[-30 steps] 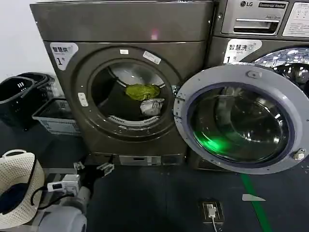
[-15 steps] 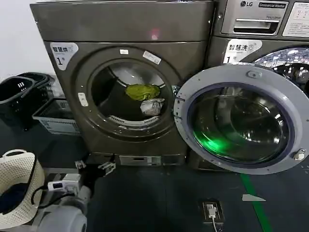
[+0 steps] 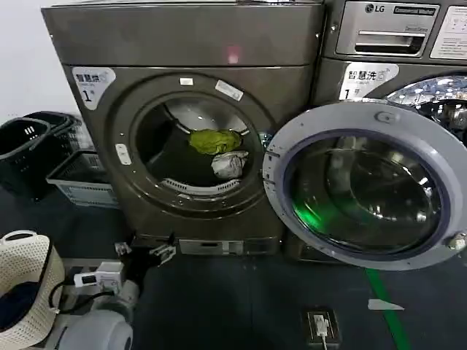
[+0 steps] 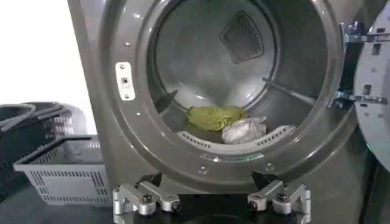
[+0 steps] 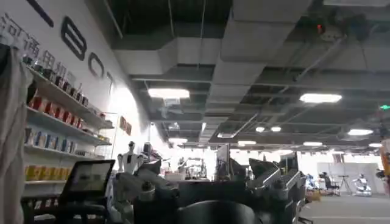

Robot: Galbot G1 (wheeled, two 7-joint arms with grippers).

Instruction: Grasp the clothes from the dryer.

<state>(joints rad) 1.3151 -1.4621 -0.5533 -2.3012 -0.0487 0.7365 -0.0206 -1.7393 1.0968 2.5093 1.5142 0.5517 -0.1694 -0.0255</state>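
Dryer (image 3: 182,138) with door (image 3: 365,186) swung wide to the right. Inside the drum, the clothes: a lime bundle (image 3: 214,141) touching a white-grey bundle (image 3: 229,164) (both near the porthole's lower rim). Left gripper (image 3: 144,251), fingers spread and empty, hovers low before the machine's base. Baskets (image 3: 80,179) stand at the left

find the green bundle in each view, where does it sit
Head view: the green bundle lies inside the dryer drum, above the white bundle.
Left wrist view: green bundle on the drum floor, touching the white bundle, beyond the open left gripper.
Right wrist view: faces a ceiling and shelves instead.
Shared landmark: the grey basket beside the dryer.
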